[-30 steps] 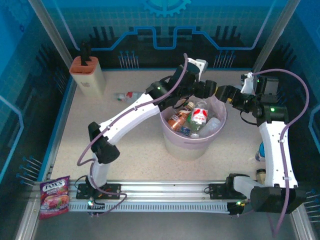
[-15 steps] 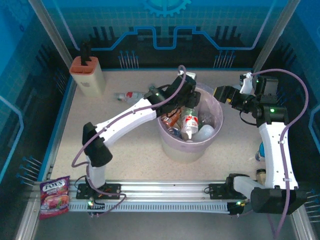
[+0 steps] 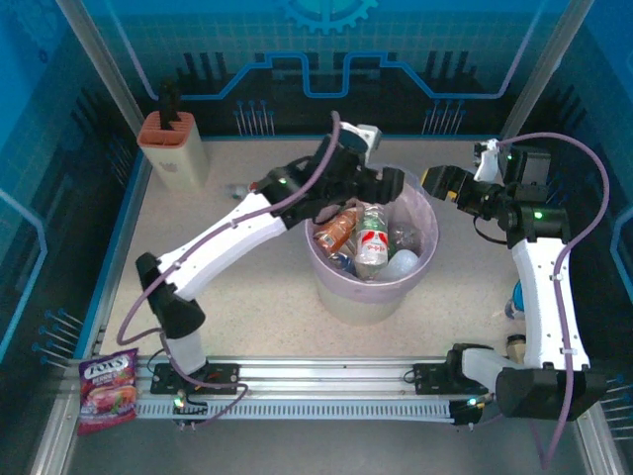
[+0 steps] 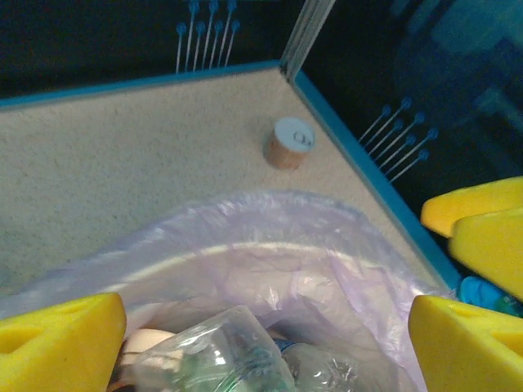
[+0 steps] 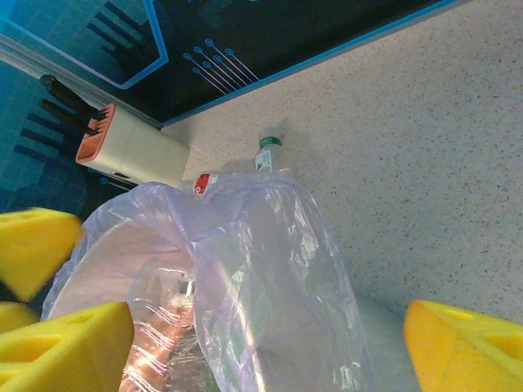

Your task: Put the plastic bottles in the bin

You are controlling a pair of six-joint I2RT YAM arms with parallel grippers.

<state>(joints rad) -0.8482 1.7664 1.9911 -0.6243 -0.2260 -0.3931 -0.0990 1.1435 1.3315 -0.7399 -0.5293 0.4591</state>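
The bin (image 3: 326,269), a pale bucket lined with a pink bag, stands mid-table. Several plastic bottles lie in it: an amber one (image 3: 339,228), a red-labelled one (image 3: 372,240) and clear ones (image 3: 404,263). My left gripper (image 3: 384,184) hovers over the bin's far rim, open and empty; in the left wrist view it (image 4: 261,347) looks down on the bag (image 4: 270,245) and a clear bottle (image 4: 214,351). My right gripper (image 3: 435,182) hangs open by the bin's far right rim, with the bag (image 5: 270,269) below it (image 5: 265,351). Another bottle (image 5: 263,152) lies on the table behind the bin.
A beige-and-orange knife block (image 3: 173,148) stands at the far left. A red snack bag (image 3: 107,388) lies at the near left corner. A small round cup (image 4: 288,143) sits near the far right corner. Something blue (image 3: 514,297) is partly hidden beside the right arm.
My left gripper dipped into the bin, then rose toward its far rim and opened. The red-labelled bottle now lies in the bin. The right arm has hardly moved.
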